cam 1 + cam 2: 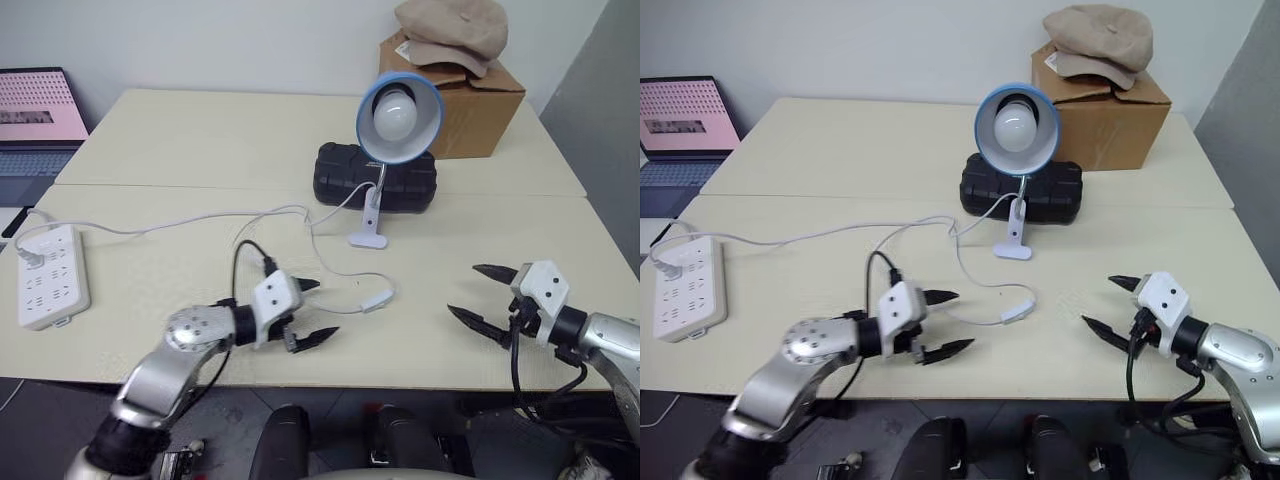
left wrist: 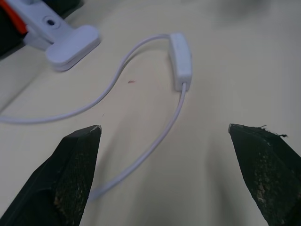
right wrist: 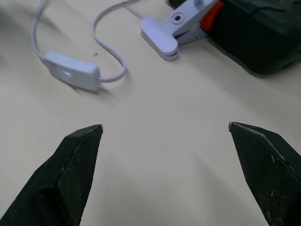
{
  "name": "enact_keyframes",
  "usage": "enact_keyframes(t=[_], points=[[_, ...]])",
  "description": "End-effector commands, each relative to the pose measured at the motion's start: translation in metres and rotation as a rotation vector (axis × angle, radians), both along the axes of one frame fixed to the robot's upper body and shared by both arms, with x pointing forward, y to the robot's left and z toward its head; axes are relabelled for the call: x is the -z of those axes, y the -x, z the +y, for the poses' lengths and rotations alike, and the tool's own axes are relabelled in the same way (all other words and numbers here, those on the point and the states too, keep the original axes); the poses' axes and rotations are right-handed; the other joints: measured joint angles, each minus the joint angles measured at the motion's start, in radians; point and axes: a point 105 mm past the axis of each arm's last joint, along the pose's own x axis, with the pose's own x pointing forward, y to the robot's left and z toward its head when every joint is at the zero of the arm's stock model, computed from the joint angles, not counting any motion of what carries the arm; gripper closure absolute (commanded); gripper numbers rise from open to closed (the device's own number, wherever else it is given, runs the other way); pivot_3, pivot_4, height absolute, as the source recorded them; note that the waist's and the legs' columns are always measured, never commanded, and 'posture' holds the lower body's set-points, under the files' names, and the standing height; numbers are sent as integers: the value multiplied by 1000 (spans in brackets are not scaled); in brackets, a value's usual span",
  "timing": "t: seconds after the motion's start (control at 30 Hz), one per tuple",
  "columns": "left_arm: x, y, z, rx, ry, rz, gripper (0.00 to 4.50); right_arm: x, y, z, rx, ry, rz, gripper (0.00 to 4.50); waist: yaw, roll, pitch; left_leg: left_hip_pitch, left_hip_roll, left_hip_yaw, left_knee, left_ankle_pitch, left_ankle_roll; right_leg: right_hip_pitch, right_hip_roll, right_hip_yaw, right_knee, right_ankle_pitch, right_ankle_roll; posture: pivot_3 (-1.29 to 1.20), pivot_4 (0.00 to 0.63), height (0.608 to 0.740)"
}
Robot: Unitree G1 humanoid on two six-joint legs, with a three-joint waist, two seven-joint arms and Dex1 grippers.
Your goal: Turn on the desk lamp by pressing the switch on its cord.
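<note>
left hand (image 1: 312, 312): wide open, empty, near the switch (image 1: 376, 300)
right hand (image 1: 482, 293): wide open, empty too
risk: a sideways poke probably just skids the switch across the worktop (image 1: 200, 130)

I see two pale tables (image 1: 200, 140) pushed together, with a thin line where they meet. On the far table sits a brown cardboard box (image 1: 470, 110) near the right back corner. A soft tan cap (image 1: 452, 30) lies on top of the box. In front of the box I see a black bumpy case (image 1: 345, 172) lying flat. On the near table, far to the left, a white power strip (image 1: 50, 275) lies flat. Past the left edge, I see a laptop (image 1: 35, 115) with a pink screen.
</note>
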Motion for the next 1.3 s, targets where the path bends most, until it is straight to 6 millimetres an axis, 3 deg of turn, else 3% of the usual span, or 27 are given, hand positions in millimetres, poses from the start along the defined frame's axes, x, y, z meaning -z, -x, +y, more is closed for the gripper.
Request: enact_keyframes(t=[0.03, 0.17, 0.47, 0.6, 1.13, 1.3], points=[[7, -4, -21, 76, 4, 9, 4, -17, 6, 5, 15, -10, 5, 0, -3, 0, 0, 0, 0, 0, 0, 0, 0, 0, 0, 0, 0, 0, 0, 0, 150, 740], [19, -11, -39, 112, 7, 40, 4, -22, 14, 7, 22, 16, 36, 0, -2, 0, 0, 0, 0, -1, 0, 0, 0, 0, 0, 0, 0, 0, 0, 0, 150, 740], [38, -22, -45, 136, -33, 43, 4, -28, 20, 6, 55, 31, 40, 0, -1, 0, 0, 0, -1, -2, 2, 0, 0, 1, 0, 0, 0, 1, 2, 0, 150, 740], [39, -23, -50, 141, -22, 32, 600, -29, 20, 7, 59, 32, 39, 0, -2, -1, -1, 0, -1, -2, 3, 0, 0, 1, 0, 0, 0, 2, 3, 0, 150, 740], [39, -30, -56, 134, -25, 7, 4071, -34, 15, 11, 47, 34, 19, 0, -1, -1, -1, 0, -2, -2, 3, 1, 2, 2, 0, 0, 0, 3, 4, 0, 150, 740], [37, -32, -50, 138, -37, -2, 4093, -39, 10, 18, 18, 33, -8, 0, -3, -1, -1, 0, -2, -2, 3, 1, 2, 2, 0, 0, 0, 3, 4, 0, 150, 740]])
